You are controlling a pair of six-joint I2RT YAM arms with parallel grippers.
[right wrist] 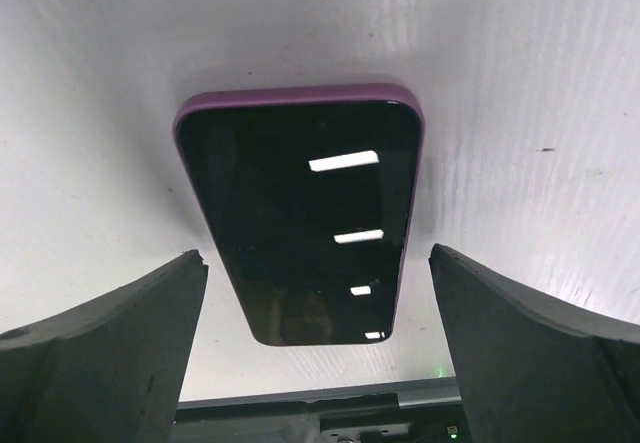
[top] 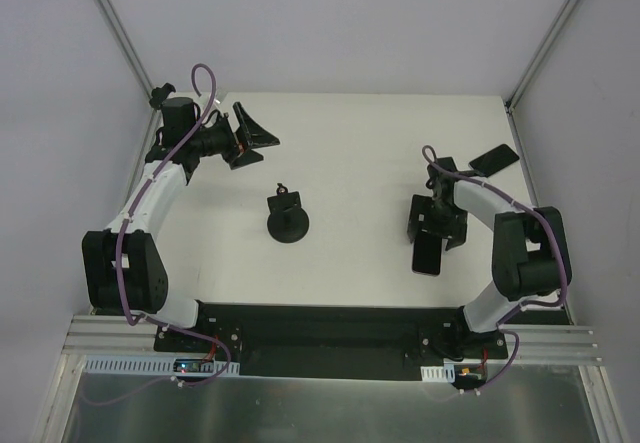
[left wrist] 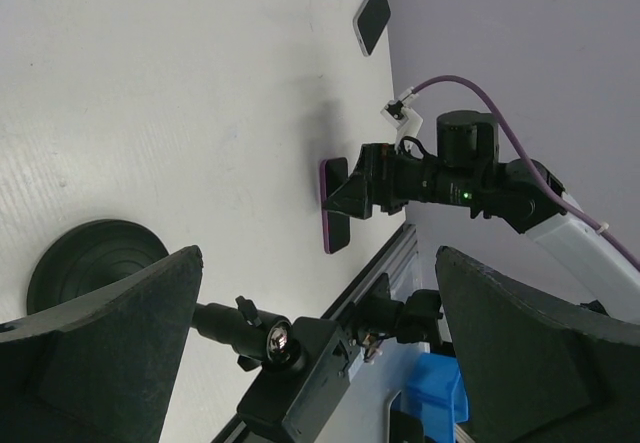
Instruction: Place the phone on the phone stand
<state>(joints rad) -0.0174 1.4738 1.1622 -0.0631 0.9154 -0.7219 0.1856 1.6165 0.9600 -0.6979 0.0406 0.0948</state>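
Observation:
The phone (right wrist: 300,213), with a glossy black screen and a purple edge, lies flat on the white table near the front right (top: 427,256). My right gripper (right wrist: 315,253) hangs open just above it, one finger on either side of its middle and neither touching it (top: 437,225). The left wrist view shows the same phone (left wrist: 333,225) under that gripper. The phone stand (top: 287,219), black with a round base, stem and clip, is upright mid-table (left wrist: 88,261). My left gripper (top: 252,141) is open and empty at the back left, well away from the stand (left wrist: 315,293).
A second dark flat rectangle (top: 494,159) lies at the back right near the wall (left wrist: 372,18). Grey walls close the table (top: 350,163) on three sides. A black and aluminium rail (top: 330,338) runs along the front edge.

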